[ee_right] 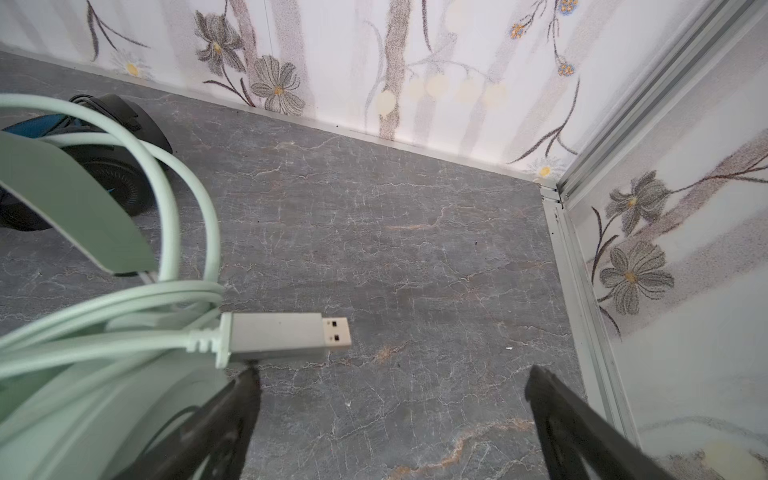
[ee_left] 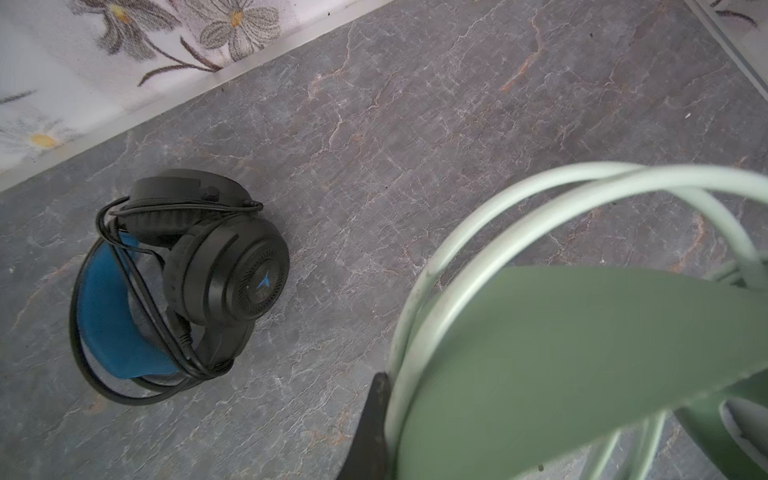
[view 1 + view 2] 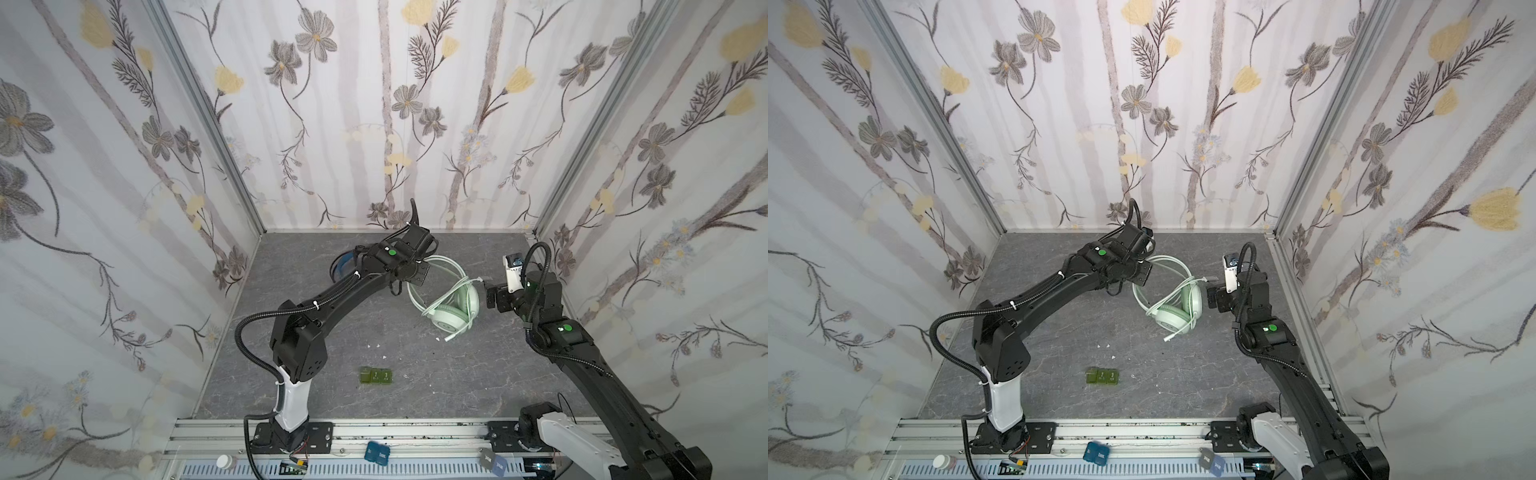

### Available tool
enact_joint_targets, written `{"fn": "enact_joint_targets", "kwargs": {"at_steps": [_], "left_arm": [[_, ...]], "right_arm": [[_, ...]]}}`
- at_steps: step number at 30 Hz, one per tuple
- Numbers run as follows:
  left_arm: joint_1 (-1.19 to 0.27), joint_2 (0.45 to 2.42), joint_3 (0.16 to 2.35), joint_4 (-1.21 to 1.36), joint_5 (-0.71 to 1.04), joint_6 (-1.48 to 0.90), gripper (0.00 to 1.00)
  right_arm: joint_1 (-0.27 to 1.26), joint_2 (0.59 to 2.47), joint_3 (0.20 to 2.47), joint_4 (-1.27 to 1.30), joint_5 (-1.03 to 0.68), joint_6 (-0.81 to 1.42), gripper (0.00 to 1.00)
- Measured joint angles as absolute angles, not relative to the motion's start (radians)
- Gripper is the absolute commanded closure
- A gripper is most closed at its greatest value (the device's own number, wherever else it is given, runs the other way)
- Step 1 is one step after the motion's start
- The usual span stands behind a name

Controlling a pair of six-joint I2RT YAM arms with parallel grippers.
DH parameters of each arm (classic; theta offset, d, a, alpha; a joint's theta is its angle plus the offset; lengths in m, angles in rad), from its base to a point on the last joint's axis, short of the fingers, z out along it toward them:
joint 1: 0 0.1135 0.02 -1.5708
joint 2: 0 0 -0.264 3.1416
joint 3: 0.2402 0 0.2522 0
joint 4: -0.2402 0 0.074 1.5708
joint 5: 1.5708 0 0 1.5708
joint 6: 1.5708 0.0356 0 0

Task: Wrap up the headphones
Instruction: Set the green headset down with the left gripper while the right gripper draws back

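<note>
Black headset [image 2: 224, 266]: cable wound, looks done, far left.
Mint headset [image 3: 451, 320]: cable looped, plug [image 1: 278, 336] loose.
Left gripper [image 3: 417, 275]: clenched on its headband.
Right gripper [image 1: 392, 376]: spread, empty.

Left hand [image 3: 417, 277] closed, right hand [image 1: 392, 374] wide apart.

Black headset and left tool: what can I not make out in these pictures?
- Black headset: in a top view, the left arm hides most.
- Left tool: in the left wrist view, the mint headset covers all but one finger.
- Green tiles: in both top views, print too small.
</note>
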State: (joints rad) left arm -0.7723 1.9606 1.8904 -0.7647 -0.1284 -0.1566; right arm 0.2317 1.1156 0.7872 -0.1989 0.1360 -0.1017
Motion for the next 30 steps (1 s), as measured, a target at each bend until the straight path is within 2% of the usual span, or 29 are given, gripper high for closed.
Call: {"fn": "enact_joint_targets", "kwargs": {"at_steps": [19, 30], "left_arm": [[-0.752, 2.035, 1.894, -0.703, -0.051, -0.256, 1.0], [-0.724, 2.282, 2.133, -0.694, -0.078, -0.482, 1.0]], "right_arm": [[0.218, 1.095, 0.8, -0.205, 0.168, -0.093, 0.0], [0.251, 1.112, 0.834, -0.209, 0.169, -0.087, 0.0]]}}
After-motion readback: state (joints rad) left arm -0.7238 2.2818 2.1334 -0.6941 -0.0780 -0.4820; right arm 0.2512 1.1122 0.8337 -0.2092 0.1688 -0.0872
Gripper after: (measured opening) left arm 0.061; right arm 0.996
